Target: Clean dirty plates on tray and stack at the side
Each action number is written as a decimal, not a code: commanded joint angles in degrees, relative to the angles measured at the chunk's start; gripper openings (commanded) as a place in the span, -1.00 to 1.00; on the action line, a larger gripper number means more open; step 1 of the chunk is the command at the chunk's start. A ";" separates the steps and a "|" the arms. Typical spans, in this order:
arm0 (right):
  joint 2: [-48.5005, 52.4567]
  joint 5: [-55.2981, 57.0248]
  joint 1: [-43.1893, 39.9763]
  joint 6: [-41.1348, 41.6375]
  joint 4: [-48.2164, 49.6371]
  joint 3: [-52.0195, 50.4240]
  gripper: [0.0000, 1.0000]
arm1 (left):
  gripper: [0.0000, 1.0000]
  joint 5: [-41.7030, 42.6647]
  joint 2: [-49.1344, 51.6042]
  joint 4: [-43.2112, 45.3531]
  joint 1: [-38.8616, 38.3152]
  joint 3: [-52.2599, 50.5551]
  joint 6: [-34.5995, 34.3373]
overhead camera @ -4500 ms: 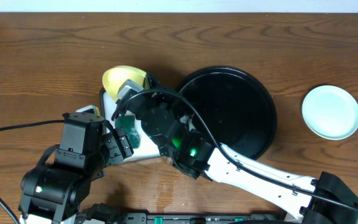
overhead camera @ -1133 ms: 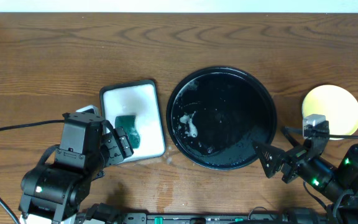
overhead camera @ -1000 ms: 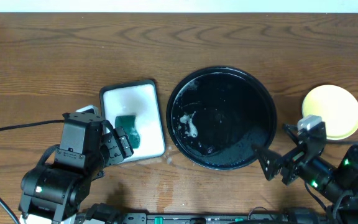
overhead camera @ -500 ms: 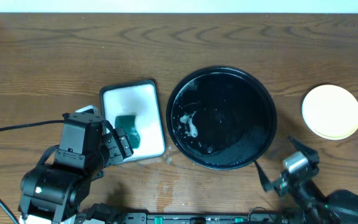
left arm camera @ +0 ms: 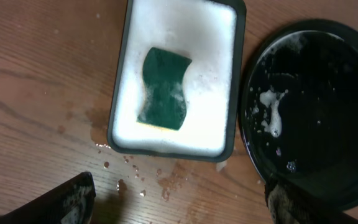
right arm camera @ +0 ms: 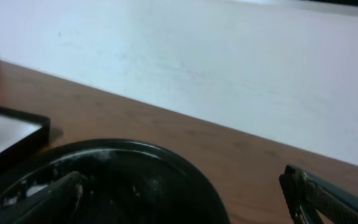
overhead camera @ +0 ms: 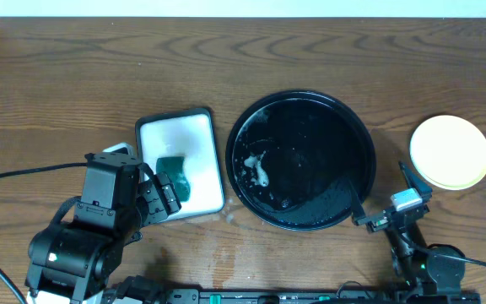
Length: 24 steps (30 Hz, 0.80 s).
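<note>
Plates (overhead camera: 450,152): stacked at the table's (overhead camera: 74,84) right side, well apart from the tray (overhead camera: 332,127), pale yellow one on top and clean-looking; the number beneath cannot be told. Tray: centre of table, bearing no plates, only suds (overhead camera: 256,169) and wet streaks. Task judged complete or nearly so; nothing left to wash is visible. Right gripper (overhead camera: 380,196): just beside the tray's near-right rim, fingers spread apart, empty. Left gripper (left arm camera: 179,202): fingers wide apart, empty, hanging over the near edge of the white tray (overhead camera: 201,143). Sponge (left arm camera: 163,90): green, lying in foam in the white tray. Obstructions: none seen between grippers and stack.
</note>
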 commanded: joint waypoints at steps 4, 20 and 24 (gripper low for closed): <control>-0.35 3.96 0.37 5.64 1.46 -3.02 0.98 | 0.76 -0.07 -0.07 -0.22 0.20 0.90 0.74; -0.24 4.46 0.37 5.66 -2.89 -3.02 0.99 | 0.76 -0.07 -0.07 -0.22 0.20 0.90 0.74; -0.24 4.48 0.37 5.66 -2.91 -3.02 0.98 | 0.76 -0.07 -0.07 -0.22 0.20 0.90 0.74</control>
